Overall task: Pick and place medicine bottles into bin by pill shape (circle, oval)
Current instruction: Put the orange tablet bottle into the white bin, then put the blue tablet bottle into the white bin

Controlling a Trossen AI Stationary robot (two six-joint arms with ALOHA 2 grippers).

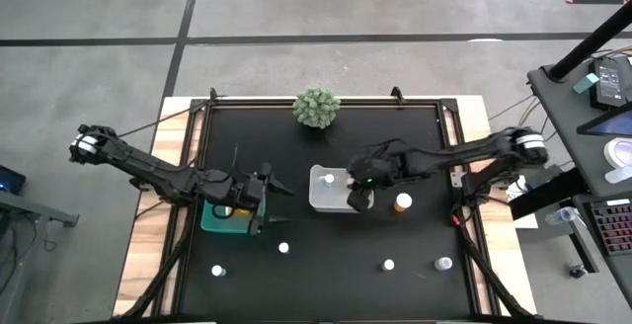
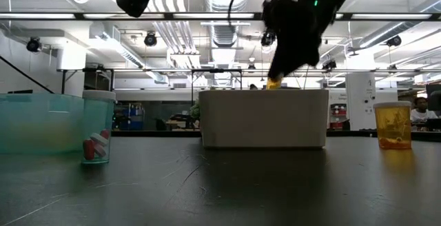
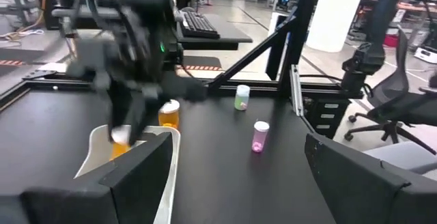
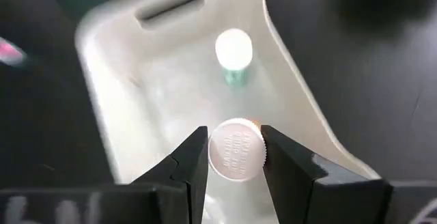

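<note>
My right gripper (image 4: pixel 235 157) is shut on an amber medicine bottle with a white cap (image 4: pixel 235 149), above the near right part of the white bin (image 1: pixel 324 198). This bottle also shows in the left wrist view (image 3: pixel 121 138). Another white-capped bottle with a green body (image 4: pixel 233 52) stands in the white bin. My left gripper (image 1: pixel 275 203) is open and empty, beside the green bin (image 1: pixel 215 221). An amber bottle (image 1: pixel 402 203) stands on the mat right of the white bin. My right gripper pinches the round white cap (image 4: pixel 235 157) of the amber bottle between its two fingers, one on each side of the cap's rim. The fingers point down from above. The bottle hangs upright below them, its amber body (image 2: pixel 274 83) at the white bin's rim, clear of the table.
Loose bottles stand on the black mat at the near side (image 1: pixel 283 249) (image 1: pixel 218 271) (image 1: pixel 389 264) (image 1: pixel 443 262). A green spiky ball plant (image 1: pixel 316 107) sits at the far edge. In the low view a clear bottle with red and white pills (image 2: pixel 98 136) stands by the green bin (image 2: pixel 41 122).
</note>
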